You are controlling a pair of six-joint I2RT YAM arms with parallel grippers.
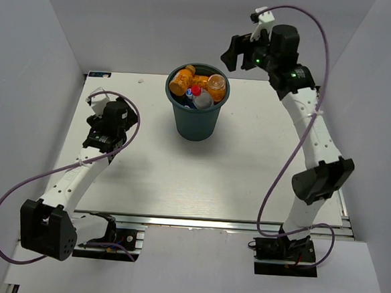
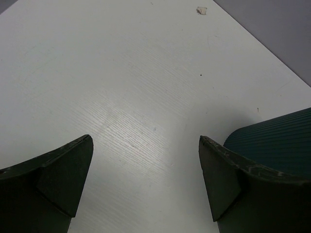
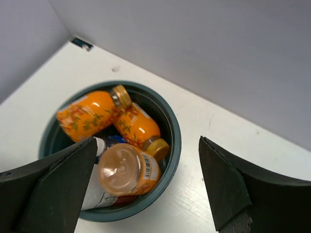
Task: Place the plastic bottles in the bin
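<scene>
A dark teal bin point(image 1: 195, 125) stands at the back middle of the table, filled with several plastic bottles. Orange juice bottles point(image 3: 87, 114) with gold caps lie across the top, and a third orange bottle point(image 3: 127, 170) shows its base. A white bottle with a red cap point(image 1: 197, 91) lies beneath them. My right gripper point(image 3: 146, 189) hangs open high above the bin's right rim point(image 3: 176, 141), holding nothing. My left gripper point(image 2: 146, 179) is open well above the bare table, left of the bin, whose ribbed wall point(image 2: 277, 138) shows at the right.
White walls close in the table on the left, back and right. A small white scrap point(image 2: 201, 10) lies near the back edge. The left arm's purple cable point(image 1: 17, 194) loops out past the table's left side.
</scene>
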